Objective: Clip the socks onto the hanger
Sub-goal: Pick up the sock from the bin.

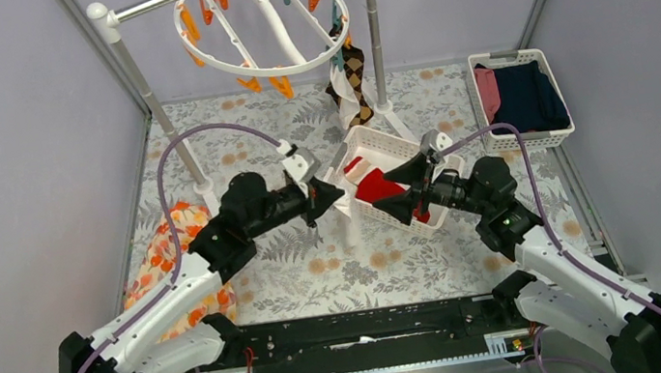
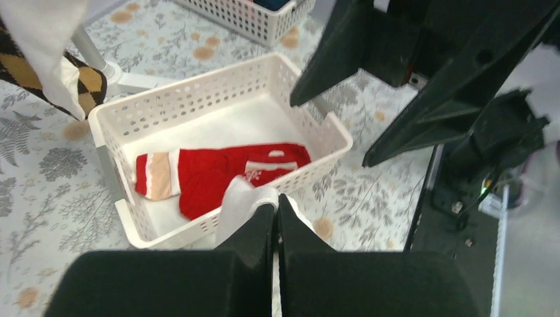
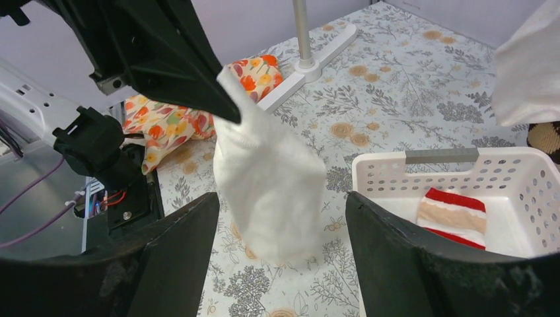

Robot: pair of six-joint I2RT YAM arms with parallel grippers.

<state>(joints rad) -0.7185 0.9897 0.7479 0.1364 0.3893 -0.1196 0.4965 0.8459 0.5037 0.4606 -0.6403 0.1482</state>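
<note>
- Nearest the lens, the left claw (image 2: pixel 274 214) is seen clenched on the cuff of the whitish sock (image 3: pixel 271 172), its two fingers pressed together with the fabric between them.
- That sock is held off the tabletop (image 1: pixel 291 280) and hangs limp, just beside the near-left side of a white perforated basket (image 2: pixel 198 89).
- A red pair with white cuffs (image 2: pixel 218 173) lies flat inside this basket, which sits around the middle of the tabletop.
- Facing the hanging sock, the right claw (image 3: pixel 282 201) is spread wide and grasps nothing; its fingers are near the basket's left end and no contact with the sock is seen.
- The hanger (image 1: pixel 283 29) is suspended from a rail above the far edge, with orange clothespins (image 1: pixel 278 84) dangling from its rim.
- One brown-and-tan argyle sock (image 1: pixel 351 76) is clipped at the ring's right side and hangs down toward the basket.
- A second basket (image 1: pixel 553 131) with navy and pink clothes (image 1: pixel 524 96) is placed by the far-right corner.
- An orange floral cloth (image 1: pixel 161 259) is bunched at the left edge.
</note>
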